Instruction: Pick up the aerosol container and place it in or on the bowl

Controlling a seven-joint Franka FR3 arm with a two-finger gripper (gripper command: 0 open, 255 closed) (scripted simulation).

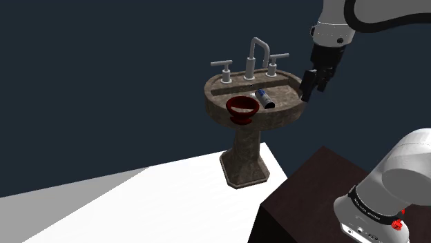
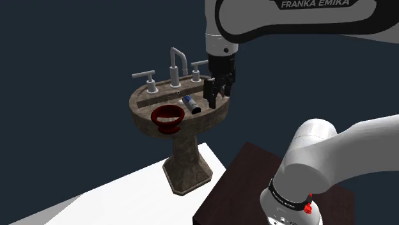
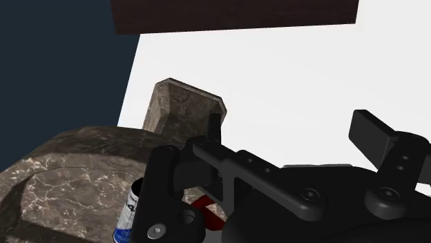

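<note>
The aerosol container (image 1: pixel 265 98) is a small blue and white can with a grey end. It lies on its side in the brown stone sink (image 1: pixel 283 115). A dark red bowl (image 1: pixel 241 109) stands on the sink's front rim, just beside the can at the shoulder view's left. My black gripper (image 1: pixel 311 84) hangs open over the sink's edge at the shoulder view's right, a short way from the can and holding nothing. From the second exterior view, the gripper (image 2: pixel 213 94) is just at the can's (image 2: pixel 191 104) right, with the bowl (image 2: pixel 167 118) further left. In the wrist view the can (image 3: pixel 128 210) and a bit of the bowl (image 3: pixel 207 207) peek past one finger.
A grey faucet (image 1: pixel 257 55) with two handles rises at the back of the sink. The sink rests on a stone pedestal (image 1: pixel 243 155) on a white floor (image 1: pixel 138 200). My dark brown stand (image 1: pixel 311 193) is at the shoulder view's lower right.
</note>
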